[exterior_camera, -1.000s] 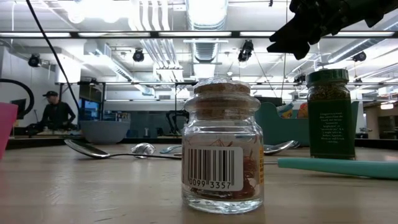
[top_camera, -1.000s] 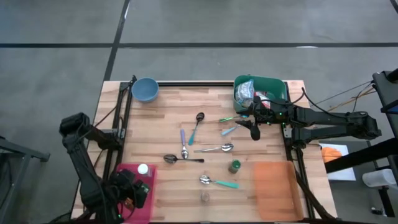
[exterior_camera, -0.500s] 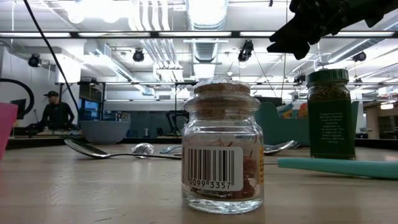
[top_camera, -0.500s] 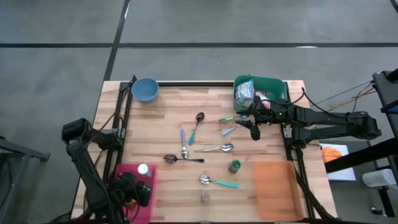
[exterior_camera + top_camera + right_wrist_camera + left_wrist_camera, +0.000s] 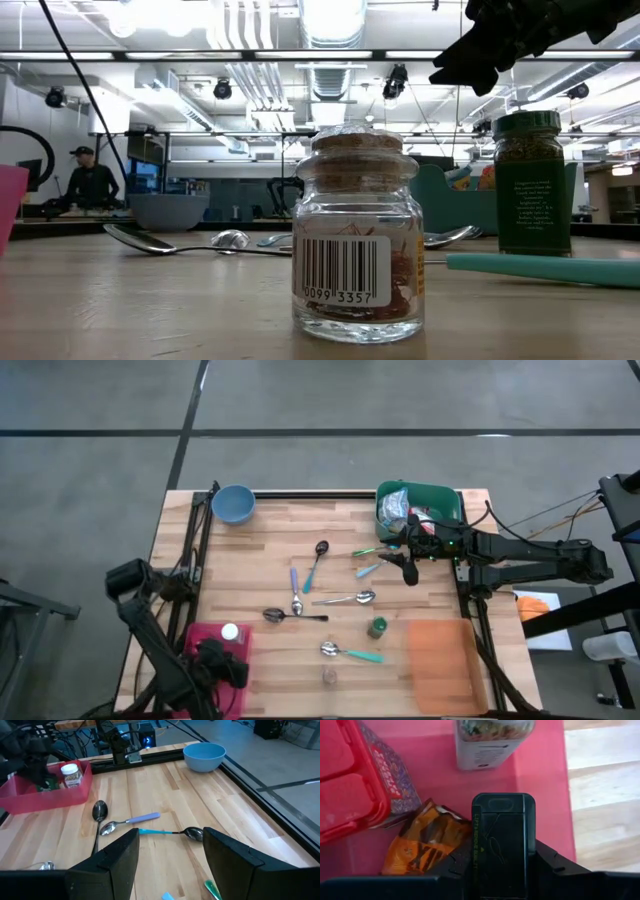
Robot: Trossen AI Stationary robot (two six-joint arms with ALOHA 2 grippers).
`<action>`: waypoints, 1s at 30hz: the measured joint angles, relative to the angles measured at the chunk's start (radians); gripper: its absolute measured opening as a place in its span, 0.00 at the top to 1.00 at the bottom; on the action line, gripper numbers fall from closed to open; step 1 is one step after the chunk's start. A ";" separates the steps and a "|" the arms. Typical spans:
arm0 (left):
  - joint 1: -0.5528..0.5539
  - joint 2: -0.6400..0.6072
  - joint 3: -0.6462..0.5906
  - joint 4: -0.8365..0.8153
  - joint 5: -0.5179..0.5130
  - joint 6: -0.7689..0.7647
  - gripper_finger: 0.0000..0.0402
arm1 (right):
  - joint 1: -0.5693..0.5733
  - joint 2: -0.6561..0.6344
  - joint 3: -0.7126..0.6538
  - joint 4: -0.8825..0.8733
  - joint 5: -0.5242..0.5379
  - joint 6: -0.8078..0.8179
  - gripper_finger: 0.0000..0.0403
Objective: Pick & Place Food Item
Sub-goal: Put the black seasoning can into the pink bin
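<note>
Snack packet (image 5: 427,842), orange and crinkled, lay in the pink tray (image 5: 540,765) at the table's near left corner, beside a red box (image 5: 355,785) and a white-capped jar (image 5: 490,740). The left gripper (image 5: 222,665) hung over the packet; whether it was clamped on it I cannot tell. The right gripper (image 5: 405,565) hovered with fingers (image 5: 117,857) parted and empty, beside the green bin (image 5: 445,500) stuffed with wrapped packages. A blue bowl (image 5: 233,504) sat at the far left corner.

Wooden table (image 5: 270,560), scattered spoons (image 5: 345,599) ahead of the right jaws, blue bowl (image 5: 233,504), pink bin (image 5: 203,636) below the left jaws, green bin (image 5: 446,497), three jars (image 5: 377,627)
</note>
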 joint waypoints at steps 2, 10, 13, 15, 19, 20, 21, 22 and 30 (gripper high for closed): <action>0.008 0.008 0.000 0.000 0.018 0.009 0.71 | 0.000 0.000 0.000 0.000 0.000 0.000 0.47; 0.022 0.027 0.001 -0.012 0.040 0.022 0.70 | 0.000 0.000 0.000 0.000 0.000 0.000 0.47; 0.022 0.027 0.001 -0.012 0.041 0.031 0.66 | 0.000 0.000 0.000 0.000 0.000 0.000 0.47; 0.022 0.028 0.000 -0.009 0.049 0.031 0.61 | 0.000 0.000 0.000 0.000 0.000 0.000 0.47; 0.022 0.028 0.000 -0.011 0.049 0.031 0.51 | 0.000 0.000 0.000 0.000 0.000 0.000 0.47; 0.022 0.028 0.000 -0.013 0.049 0.031 0.49 | 0.000 0.000 0.000 0.000 0.000 0.000 0.47; 0.022 0.025 0.000 -0.014 0.052 0.031 0.46 | 0.000 0.000 0.000 0.000 0.000 0.000 0.47; 0.022 0.021 0.000 -0.013 0.055 0.031 0.44 | 0.000 0.000 0.000 0.000 0.000 0.000 0.47; 0.022 0.004 0.002 -0.015 0.057 0.054 0.31 | 0.000 0.000 0.000 0.000 0.000 0.000 0.47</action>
